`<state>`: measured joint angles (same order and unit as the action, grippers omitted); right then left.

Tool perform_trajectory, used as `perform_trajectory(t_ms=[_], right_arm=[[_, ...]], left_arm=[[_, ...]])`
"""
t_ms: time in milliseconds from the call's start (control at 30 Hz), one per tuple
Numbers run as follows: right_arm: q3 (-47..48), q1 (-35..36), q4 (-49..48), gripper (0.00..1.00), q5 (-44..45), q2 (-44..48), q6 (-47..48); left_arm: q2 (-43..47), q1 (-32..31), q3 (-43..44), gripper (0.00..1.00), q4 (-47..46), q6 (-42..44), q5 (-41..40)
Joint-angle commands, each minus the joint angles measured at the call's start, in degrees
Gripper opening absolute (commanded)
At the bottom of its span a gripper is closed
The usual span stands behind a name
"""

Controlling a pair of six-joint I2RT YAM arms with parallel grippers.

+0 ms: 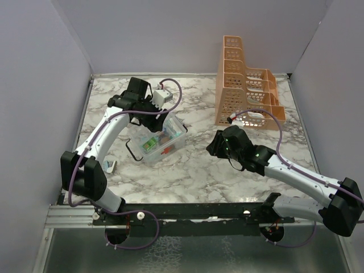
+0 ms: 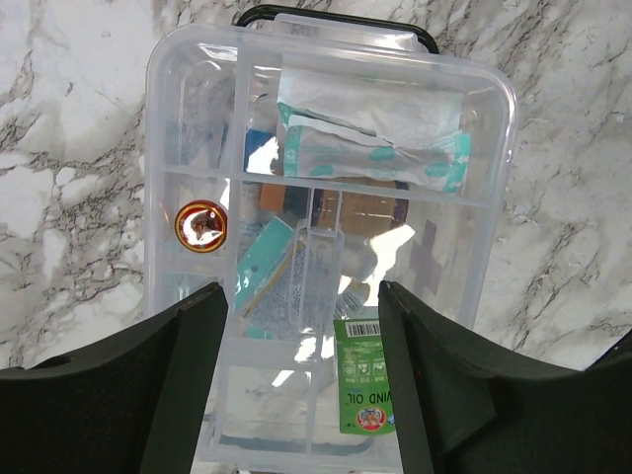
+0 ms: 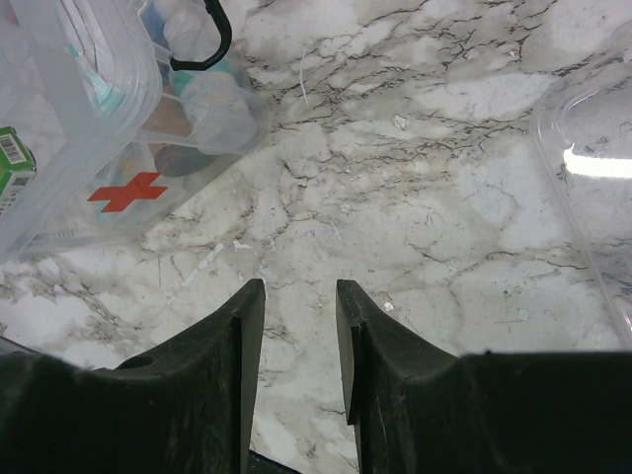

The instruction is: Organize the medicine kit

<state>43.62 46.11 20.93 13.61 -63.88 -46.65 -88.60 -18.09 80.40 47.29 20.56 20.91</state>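
The medicine kit (image 1: 163,141) is a clear compartmented box on the marble table, left of centre, with a black handle (image 2: 336,18). In the left wrist view the medicine kit (image 2: 188,118) holds gauze packets (image 2: 375,133), a round gold tin (image 2: 200,225) and a green sachet (image 2: 365,385). My left gripper (image 2: 301,288) hangs open right above the box with nothing between its fingers; from above the left gripper (image 1: 161,116) is at the kit's far side. My right gripper (image 3: 298,286) hovers open and empty over bare marble, to the right of the kit (image 3: 89,109). In the top view the right gripper (image 1: 218,145) points at the kit.
A tall orange perforated rack (image 1: 244,85) stands at the back right. A small white and teal tube (image 1: 110,165) lies near the left arm. A clear plastic piece (image 3: 592,168) shows at the right edge of the right wrist view. Walls enclose the table on three sides.
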Motion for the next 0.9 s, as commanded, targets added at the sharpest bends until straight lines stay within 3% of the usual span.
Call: perform_trajectory(t_ms=[0,267,567,767,867], right_arm=[[1.48,0.01,-0.4,0.36,0.64,-0.03,0.21],[3.45,-0.17,3.47,0.37,9.02,0.22,2.67],[3.82,-1.72,5.15,0.42,12.08,0.47,4.13],[3.4,-4.32,7.36,0.46,12.91,3.34,4.05],[2.16,-5.42,7.46,0.46,12.46,4.56,3.86]], left_arm=[[3.34,-0.11,1.27,0.67,1.32,-1.77,-1.81],[10.93,1.12,0.01,0.69,-6.12,-12.32,-9.43],[21.94,3.55,-14.65,0.71,-12.83,-35.26,-35.45],[28.72,5.12,-25.57,0.68,-13.57,-46.36,-35.9],[30.97,5.66,-29.27,0.61,-15.55,-48.41,-34.14]])
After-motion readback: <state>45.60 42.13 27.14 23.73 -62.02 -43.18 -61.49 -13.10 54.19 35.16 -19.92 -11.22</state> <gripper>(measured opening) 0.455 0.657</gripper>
